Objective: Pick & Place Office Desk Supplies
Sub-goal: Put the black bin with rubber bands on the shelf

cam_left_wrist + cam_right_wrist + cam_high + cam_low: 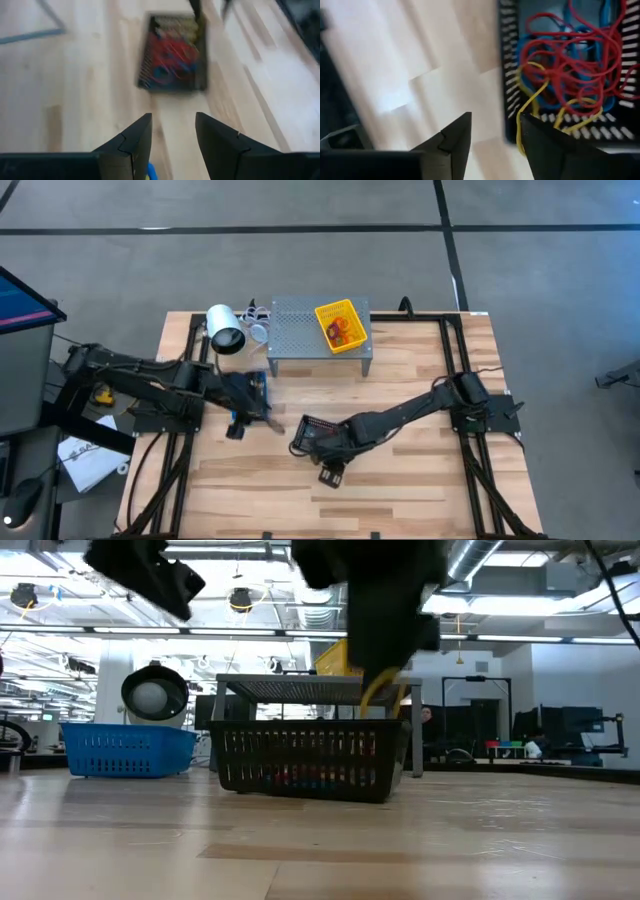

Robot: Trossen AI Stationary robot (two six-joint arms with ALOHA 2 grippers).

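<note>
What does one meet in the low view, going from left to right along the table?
Blue slotted plastic bin → black slotted plastic bin holding coloured rubber bands, with the grey perforated metal shelf behind it → a yellow rubber band hanging above the black bin's right end.

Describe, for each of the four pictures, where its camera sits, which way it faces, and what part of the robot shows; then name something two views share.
High view: above the table, facing straight down; both arms, grey shelf, yellow bin.
Low view: at tabletop height, facing level across; black bin, blue bin, arms entering from above.
Left wrist view: on the left arm, looking past the open left gripper toward the black bin.
Right wrist view: on the right arm; open right gripper beside the bin's rubber bands, a yellow band hanging over the rim.
Shared: all see the black bin.
</note>
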